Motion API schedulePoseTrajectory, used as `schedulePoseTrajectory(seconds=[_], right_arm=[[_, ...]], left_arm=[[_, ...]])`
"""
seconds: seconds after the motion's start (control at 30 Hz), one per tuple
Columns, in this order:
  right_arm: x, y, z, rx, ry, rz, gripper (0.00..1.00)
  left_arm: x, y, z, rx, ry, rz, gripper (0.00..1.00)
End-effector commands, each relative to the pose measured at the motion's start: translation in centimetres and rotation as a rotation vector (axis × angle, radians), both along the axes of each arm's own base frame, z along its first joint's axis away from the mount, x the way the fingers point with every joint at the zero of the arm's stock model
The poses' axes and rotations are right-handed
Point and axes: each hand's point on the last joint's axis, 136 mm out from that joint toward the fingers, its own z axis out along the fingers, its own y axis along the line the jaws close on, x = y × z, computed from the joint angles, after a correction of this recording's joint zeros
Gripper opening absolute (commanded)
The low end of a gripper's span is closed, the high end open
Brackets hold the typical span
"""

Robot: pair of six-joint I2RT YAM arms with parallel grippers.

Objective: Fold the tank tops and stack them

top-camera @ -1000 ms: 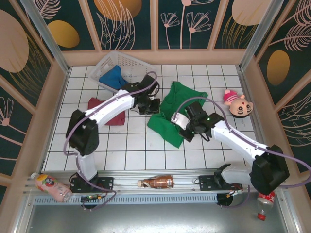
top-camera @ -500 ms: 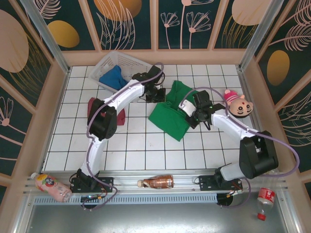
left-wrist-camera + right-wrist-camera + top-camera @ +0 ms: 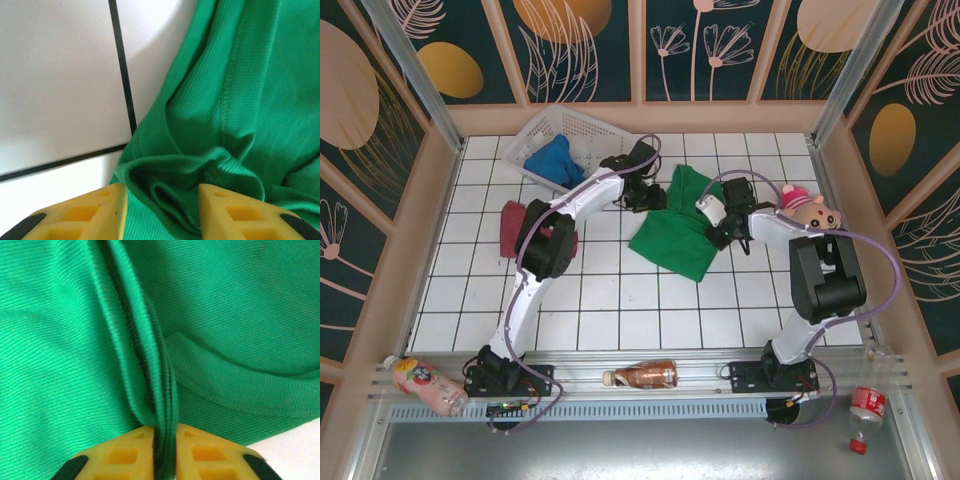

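I judge the job barely begun: nothing is folded or stacked that I can see. The green tank top (image 3: pixel 678 238) lies rumpled on the tiled tabletop (image 3: pixel 610 300) between my two arms, and both are on it. My left gripper (image 3: pixel 161 192) is at the garment's far left edge, its jaws part way apart and opening, with a thick bunch of hem loose in the gap; it is not gripped. My right gripper (image 3: pixel 164 432) is on the right edge, jaws almost together and pinching a thin fold of the cloth. The maroon tank top (image 3: pixel 512 222) lies in a heap to the left, partly under my left arm, so I cannot tell whether it is folded. The blue tank top (image 3: pixel 552 160) sits crumpled in the white basket (image 3: pixel 535 125) at the back left and has yet to come out. That leaves flattening and folding the green one, then the others, then stacking. A pink plush toy (image 3: pixel 807 212) lies just beside my right arm, close enough to get swept if I spread the cloth rightward. A brown bottle (image 3: pixel 642 375) lies on the rail by the arm bases, well apart from the work.
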Motion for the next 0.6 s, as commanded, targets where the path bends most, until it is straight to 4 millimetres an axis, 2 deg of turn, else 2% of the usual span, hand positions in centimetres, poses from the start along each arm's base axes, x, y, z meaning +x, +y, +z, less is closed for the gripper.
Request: schedulePoseTrajectory(seconds=[0.0, 0.1, 0.17, 0.23, 0.37, 0.47, 0.57], right_arm=[[2.7, -0.9, 0.4, 0.001, -0.039, -0.096, 0.22], [3.8, -2.5, 0.4, -0.038, -0.054, -0.179, 0.29], [4.8, -3.5, 1.2, -0.018, -0.071, -0.256, 0.35], [5.4, -4.4, 1.9, -0.017, -0.074, -0.303, 0.37], [4.9, -4.7, 4.0, -0.013, -0.127, -0.307, 0.39], [3.1, -2.5, 6.5, 0.089, -0.187, -0.222, 0.45], [0.0, 1.0, 8.5, 0.162, -0.237, -0.071, 0.52]], left_arm=[[3.0, -0.2, 2.6, -0.039, -0.119, 0.032, 0.47], [3.5, -0.2, 4.1, -0.040, -0.162, 0.021, 0.52], [3.5, 0.0, 4.9, -0.036, -0.176, 0.019, 0.55], [3.2, 0.2, 6.0, -0.032, -0.186, 0.011, 0.57], [1.8, 1.2, 8.3, -0.022, -0.194, -0.002, 0.61], [0.0, 2.6, 9.6, 0.013, -0.176, -0.016, 0.65], [-2.7, 3.4, 10.0, -0.019, -0.129, -0.021, 0.68]])
